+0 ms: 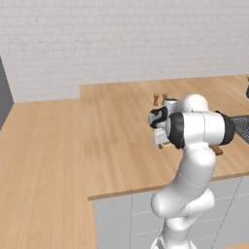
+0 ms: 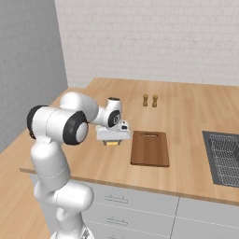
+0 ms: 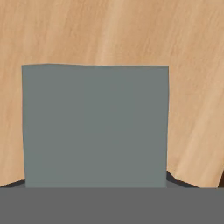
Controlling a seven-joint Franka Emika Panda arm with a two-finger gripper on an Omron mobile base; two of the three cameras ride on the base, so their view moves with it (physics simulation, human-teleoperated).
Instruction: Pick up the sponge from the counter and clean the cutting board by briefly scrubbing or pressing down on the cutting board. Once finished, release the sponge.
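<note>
**A:** Grey-green fills the hand camera where the two-finger gripper (image 2: 112,140) points: the small flat rectangular sponge (image 3: 95,126), grey-green pad over a yellow layer, sits squarely under the claw. A dark fingertip (image 3: 175,180) peeks out beside its lower corner.

**B:** Is the claw closed on it?

**A:** That cannot be told. The sponge hides most of the fingers, and in the right base view only their tips show below the white hand. The fingers appear to straddle the pad; whether they pinch it is unclear.

**B:** And where does the sponge lie?

**A:** On the large light-wood plank counter (image 2: 186,112), directly below the hand; a yellow sliver shows beneath the gripper in the right base view. The flat reddish-brown wooden cutting board (image 2: 150,148) lies just beside it, toward the dark grey grid panel (image 2: 226,156), with its long axis running from the counter's front edge toward the wall.

**B:** So the coming move?

**A:** Probably secure the grip, lift, and carry sideways onto the board. Two small brown shakers (image 2: 150,100) stand well behind, out of that path.
</note>
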